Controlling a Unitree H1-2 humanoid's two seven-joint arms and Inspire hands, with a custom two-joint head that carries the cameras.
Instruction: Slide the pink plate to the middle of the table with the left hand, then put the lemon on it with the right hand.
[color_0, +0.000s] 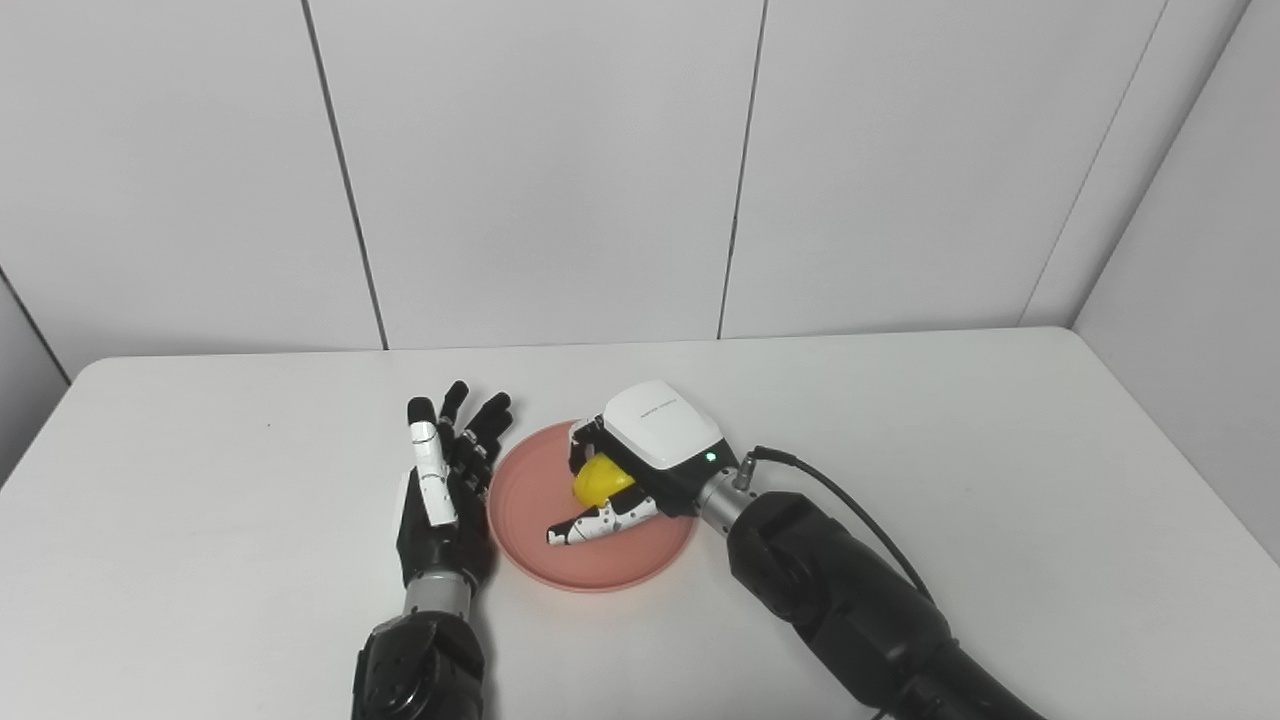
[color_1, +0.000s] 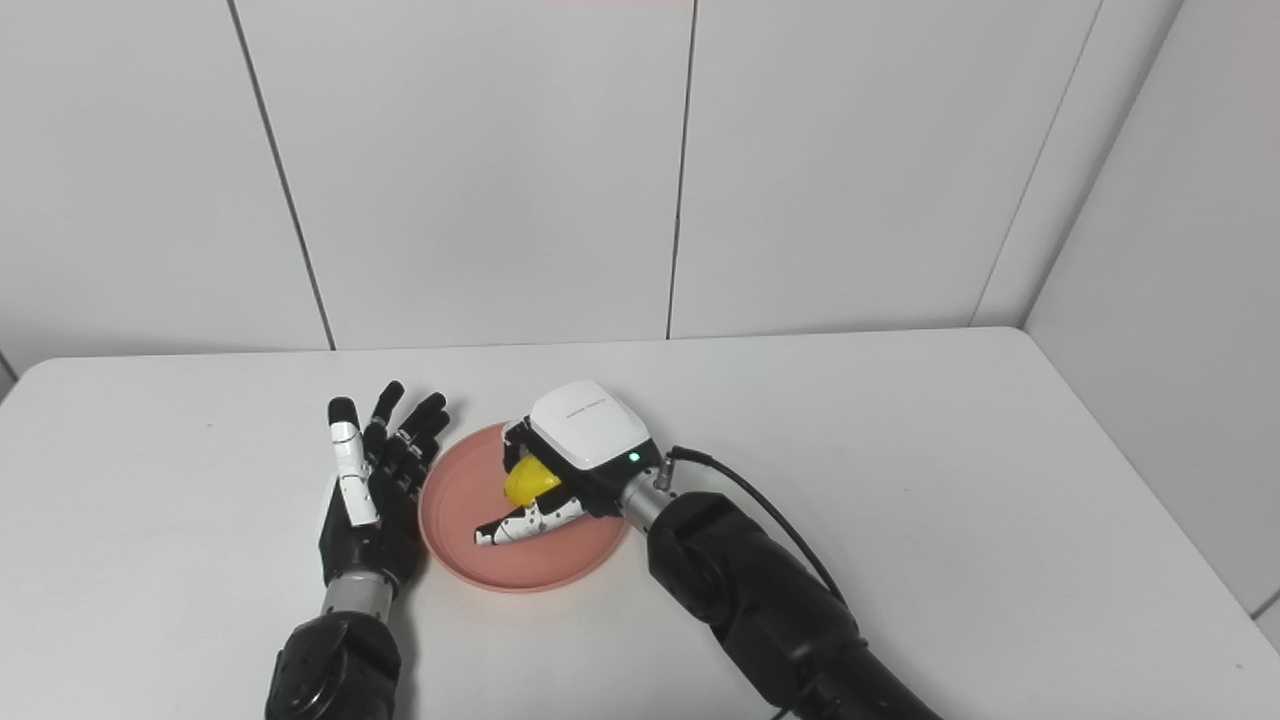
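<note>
The pink plate (color_0: 545, 540) lies near the middle of the white table. My right hand (color_0: 640, 455) reaches over it from the right, its fingers curled around the yellow lemon (color_0: 598, 481), which sits low over the plate's centre. Whether the lemon touches the plate cannot be told. The thumb stretches out forward over the plate. My left hand (color_0: 445, 485) rests just left of the plate's rim, palm toward the plate, fingers spread and straight, holding nothing.
The white table (color_0: 900, 420) runs back to a pale panelled wall, with another wall along its right side. Both dark forearms come in from the bottom edge.
</note>
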